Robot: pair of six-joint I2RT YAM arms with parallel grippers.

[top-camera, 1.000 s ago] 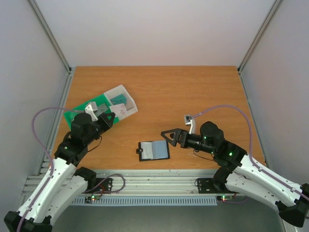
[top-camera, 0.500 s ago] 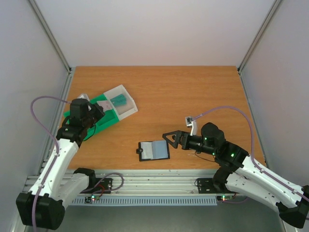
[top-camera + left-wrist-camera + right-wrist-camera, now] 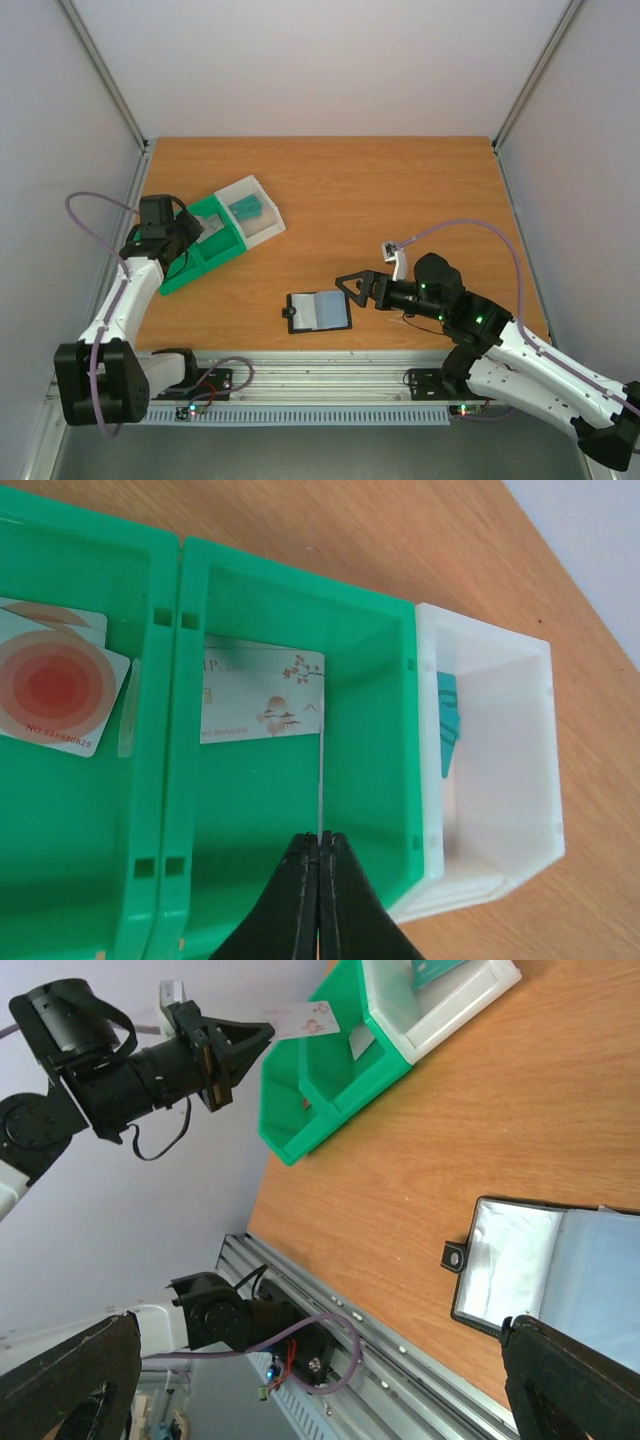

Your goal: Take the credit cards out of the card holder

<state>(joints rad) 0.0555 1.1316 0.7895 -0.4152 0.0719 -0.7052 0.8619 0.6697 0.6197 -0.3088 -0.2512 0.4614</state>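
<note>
the left gripper is pressed together on a thin pale held card, pinched by one edge above the sorting tray; from the left wrist that card shows only as a fine white line running up from the fingertips (it is seen edge-on there), while the right wrist view shows its pale face sticking out past the fingers

the tray sits at the left side of the table, two green compartments and a white one at the end. other credit cards lie in it: a card with a red ring pattern in the outer green compartment, on top of another pale card; a blossom card flat in the middle green compartment, under the held one; and a teal card tilted against the wall of the white compartment

the card holder lies opened flat on the table near the front edge, well apart from the tray, its greyish-blue sleeved inside facing up and its little tab at the left edge

the right gripper has its fingers spread wide with nothing between them. it hangs just beside the holder's right far corner, pointing left toward it, not touching it
</note>
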